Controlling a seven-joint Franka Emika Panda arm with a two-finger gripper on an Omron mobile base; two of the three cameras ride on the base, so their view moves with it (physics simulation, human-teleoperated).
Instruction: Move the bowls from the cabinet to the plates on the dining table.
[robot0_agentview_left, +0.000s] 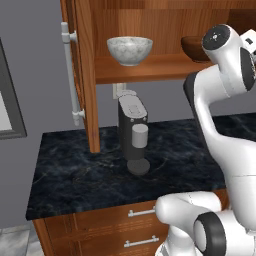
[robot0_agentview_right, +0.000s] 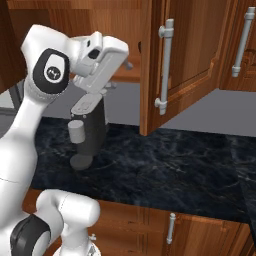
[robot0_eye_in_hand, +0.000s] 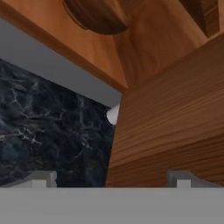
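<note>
Nothing is moved yet, as far as I can judge. Both bowls sit on the cabinet (robot0_agentview_left: 150, 67) shelf: the marbled bowl (robot0_agentview_left: 129, 49) toward the left, the brown bowl (robot0_agentview_left: 194, 48) toward the right, its right side hidden behind my arm. I see no plates or dining table from here, so both carries are still ahead of me.

The cabinet doors stand open, one at the left edge of the shelf and one swung out on the right (robot0_agentview_right: 182, 65). Below, a dark coffee machine (robot0_agentview_left: 133, 132) stands on the black marble counter (robot0_agentview_left: 75, 175).

My arm rises from the base and bends so the hand is raised to shelf height, near the brown bowl. In the hand view the gripper (robot0_eye_in_hand: 111, 180) has its tips spread wide with nothing between them, so I read it as open and empty. It looks along the shelf's top, the brown bowl's base (robot0_eye_in_hand: 98, 15) showing far ahead. I judge I am approaching the brown bowl first.
</note>
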